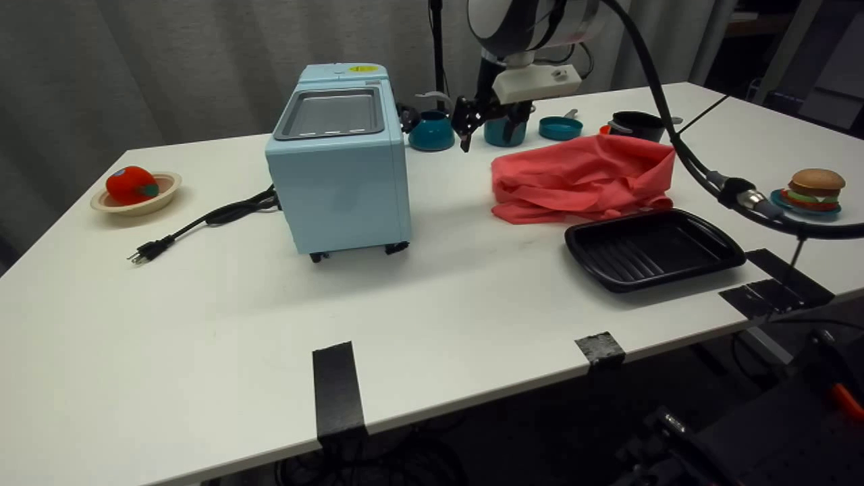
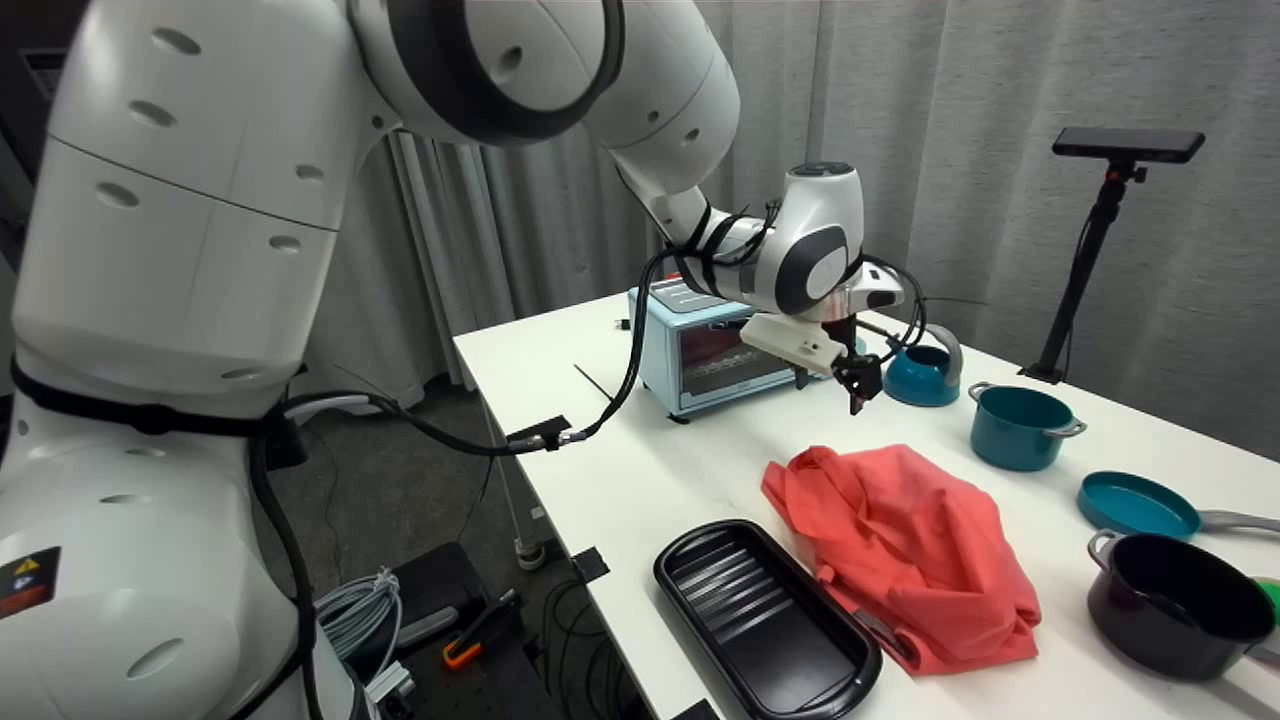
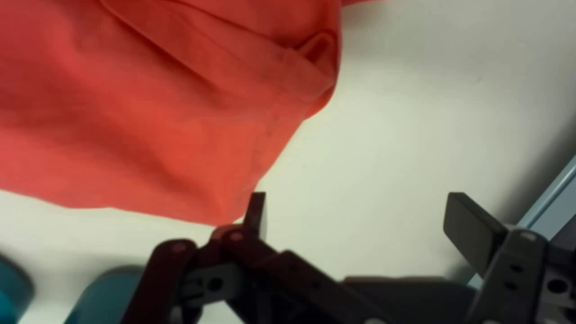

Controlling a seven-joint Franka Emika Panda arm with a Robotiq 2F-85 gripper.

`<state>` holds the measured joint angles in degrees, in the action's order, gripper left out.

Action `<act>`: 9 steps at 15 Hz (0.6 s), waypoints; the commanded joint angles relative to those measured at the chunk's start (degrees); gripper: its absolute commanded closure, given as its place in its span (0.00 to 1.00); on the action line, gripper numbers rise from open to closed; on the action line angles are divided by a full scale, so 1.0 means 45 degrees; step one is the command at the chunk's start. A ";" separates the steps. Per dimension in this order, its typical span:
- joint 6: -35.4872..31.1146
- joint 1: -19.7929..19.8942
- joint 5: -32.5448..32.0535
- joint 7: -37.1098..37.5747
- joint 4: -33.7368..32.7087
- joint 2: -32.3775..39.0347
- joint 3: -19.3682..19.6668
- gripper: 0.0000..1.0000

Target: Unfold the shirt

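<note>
1) Black tape (image 1: pixel 337 388) crosses the near edge of the counter (image 1: pixel 202 324)
2) Claw (image 1: pixel 487 139) hangs inside the far edge, spread wide and holding nothing
3) Red shirt (image 1: pixel 584 177) lies crumpled between both edges: probably light and soft; pinch its claw-side corner, though layers there are hard to tell apart

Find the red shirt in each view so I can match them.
In an exterior view: red shirt, right of centre, upper half.
In an exterior view: red shirt, right of centre, lower half.
Wrist view: red shirt, upper left, cut off.
Shared landmark: light-blue oven, in both exterior views and at the wrist view's right edge.
</note>
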<state>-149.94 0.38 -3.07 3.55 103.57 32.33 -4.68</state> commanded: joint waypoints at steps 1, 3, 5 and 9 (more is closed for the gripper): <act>0.1622 0.0633 0.1383 -0.2077 -0.1409 0.1131 -0.0804 0.00; 0.2511 0.0504 0.1422 -0.2139 -0.1651 0.1297 -0.0523 0.00; 0.3223 0.0422 0.1303 -0.2161 -0.1945 0.1503 -0.0310 0.00; 0.4394 0.0181 0.1076 -0.1967 -0.2503 0.1915 -0.0050 0.00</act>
<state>-134.38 2.00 1.60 -4.30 96.02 38.74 -5.92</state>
